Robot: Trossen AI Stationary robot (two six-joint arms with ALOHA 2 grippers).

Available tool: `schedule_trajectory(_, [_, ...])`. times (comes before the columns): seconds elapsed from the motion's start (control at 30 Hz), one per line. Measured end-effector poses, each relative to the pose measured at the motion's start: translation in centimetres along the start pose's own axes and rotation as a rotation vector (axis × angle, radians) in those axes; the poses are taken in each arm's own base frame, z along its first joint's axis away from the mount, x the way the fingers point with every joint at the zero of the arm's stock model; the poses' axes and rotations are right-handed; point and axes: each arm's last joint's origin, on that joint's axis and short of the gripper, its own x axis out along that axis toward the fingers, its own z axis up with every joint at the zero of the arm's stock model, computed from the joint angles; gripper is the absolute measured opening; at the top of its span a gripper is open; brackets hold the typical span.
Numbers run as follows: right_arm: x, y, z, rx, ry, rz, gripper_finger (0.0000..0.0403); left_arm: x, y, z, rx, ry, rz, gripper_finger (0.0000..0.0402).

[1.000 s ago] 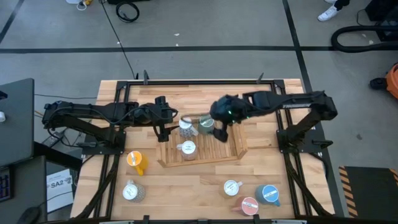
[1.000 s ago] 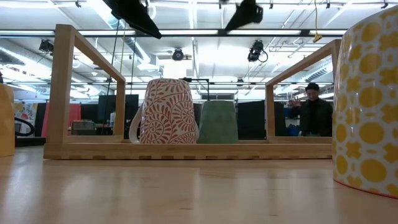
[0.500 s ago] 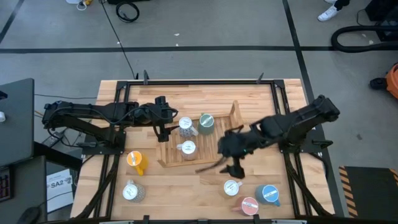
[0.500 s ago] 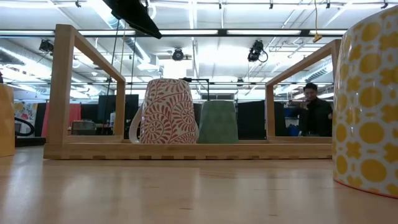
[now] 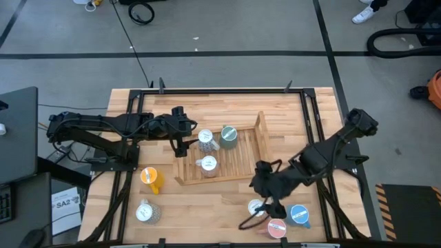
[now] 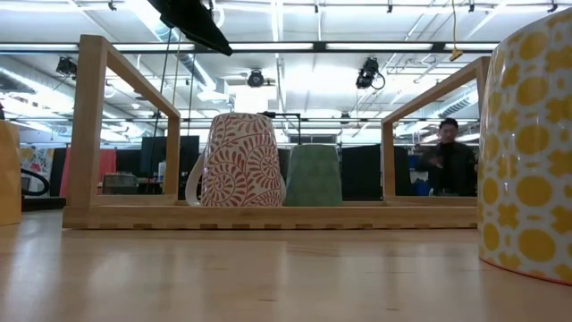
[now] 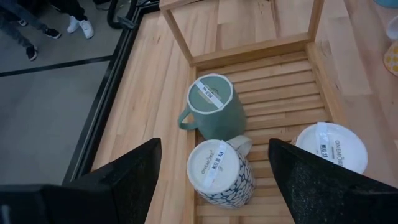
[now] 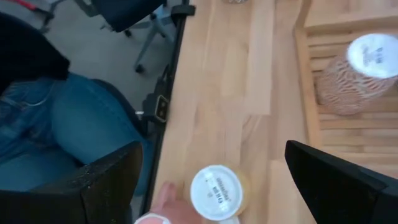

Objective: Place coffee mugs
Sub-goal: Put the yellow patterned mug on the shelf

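Yellow-patterned mug (image 8: 214,191) below right gripper's (image 8: 211,177) open jaws

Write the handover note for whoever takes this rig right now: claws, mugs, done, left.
Left claw: open, empty, at the wooden rack's left end.
Right claw: open, empty, over the loose mugs at the near right.
Done: three mugs upside down in the rack: green mug, blue-patterned mug, red-patterned mug.
Left: five mugs on the table: orange mug and speckled mug near left; yellow-patterned mug, pink mug and blue mug near right.
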Motion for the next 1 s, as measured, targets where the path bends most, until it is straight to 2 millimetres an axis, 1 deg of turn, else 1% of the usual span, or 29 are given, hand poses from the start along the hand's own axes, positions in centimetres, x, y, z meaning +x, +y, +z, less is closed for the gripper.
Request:
schedule_trajectory(0.1, [-0.1,0.8,-0.4,-0.025,-0.017,-0.024,0.0398,0.0,0.0,0.0,0.0,0.0,0.0,0.0302])
schedule_trajectory(0.23, [-0.2,1.7,-0.9,-0.047,-0.018,-0.01,0.0398,0.0,0.0,0.0,-0.001,0.0,0.0,0.0302])
schedule_trajectory(0.47, [-0.4,2.7,-0.6,-0.05,-0.083,0.044,0.0398,0.0,0.0,0.0,-0.002,-0.001,0.0,0.0302])
schedule_trajectory(0.6, [-0.4,3.0,-0.2,-0.044,-0.117,0.078,0.0398,0.0,0.0,0.0,-0.026,-0.001,0.0,0.0302])
schedule_trajectory(0.73, [-0.4,3.0,-0.2,-0.051,-0.113,0.078,0.0398,0.0,0.0,0.0,-0.027,-0.001,0.0,0.0302])
schedule_trajectory(1.0, [-0.3,2.6,-0.6,-0.054,-0.096,0.025,0.0398,0.0,0.0,0.0,-0.032,-0.001,0.0,0.0302])
